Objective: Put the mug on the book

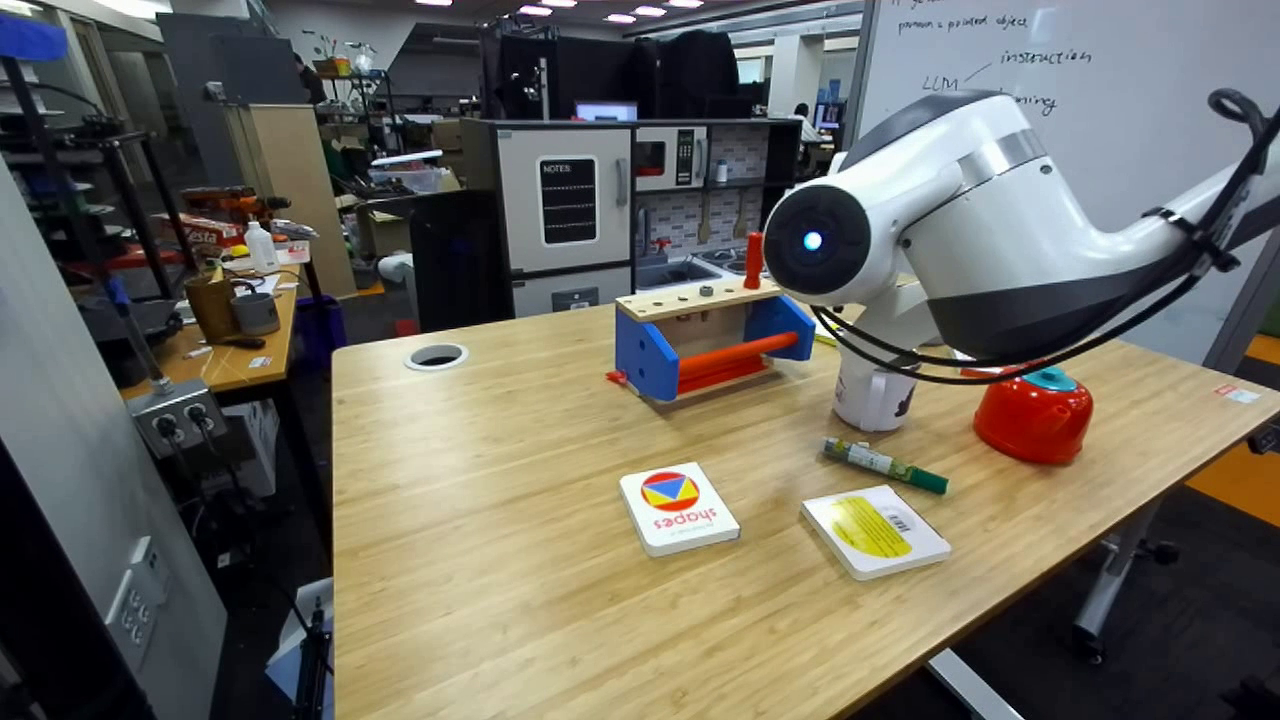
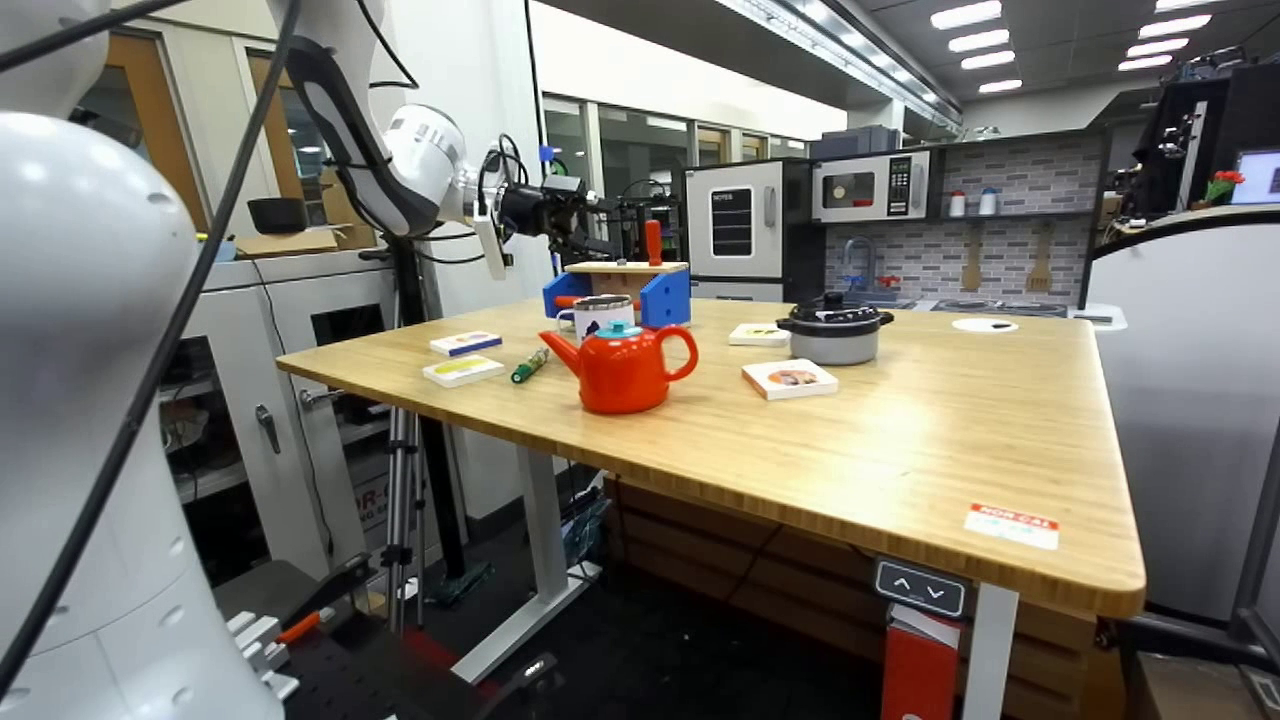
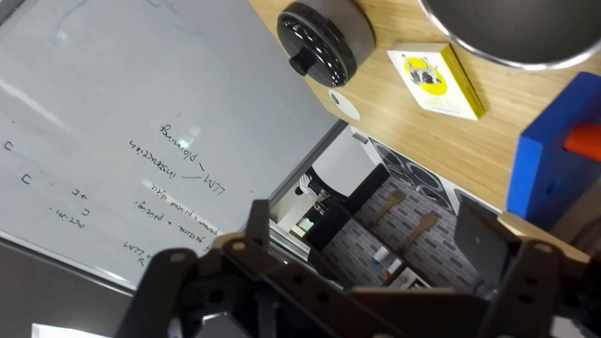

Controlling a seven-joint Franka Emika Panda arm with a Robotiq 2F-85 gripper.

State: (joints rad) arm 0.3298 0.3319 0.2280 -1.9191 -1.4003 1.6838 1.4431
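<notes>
The mug shows in both exterior views, white with dark marks [image 1: 873, 397] and with a metal rim and a side handle [image 2: 603, 314]. It stands upright on the table. Its grey metal inside shows at the top right of the wrist view [image 3: 521, 26]. The book, white with a round red, yellow and blue picture [image 1: 681, 508], lies flat on the table, apart from the mug; it also shows in an exterior view [image 2: 466, 343]. My gripper [image 2: 600, 226] is above the table near the blue toy bench, holding nothing. Its fingers are wide apart in the wrist view [image 3: 371, 234].
The blue and orange toy bench [image 1: 715, 340] stands close behind the mug. A red teapot [image 1: 1035, 415], a green marker [image 1: 885, 465] and a white book with a yellow picture [image 1: 876, 532] are near the mug. A lidded pot [image 2: 835, 332] and two more books [image 2: 790, 380] lie farther off.
</notes>
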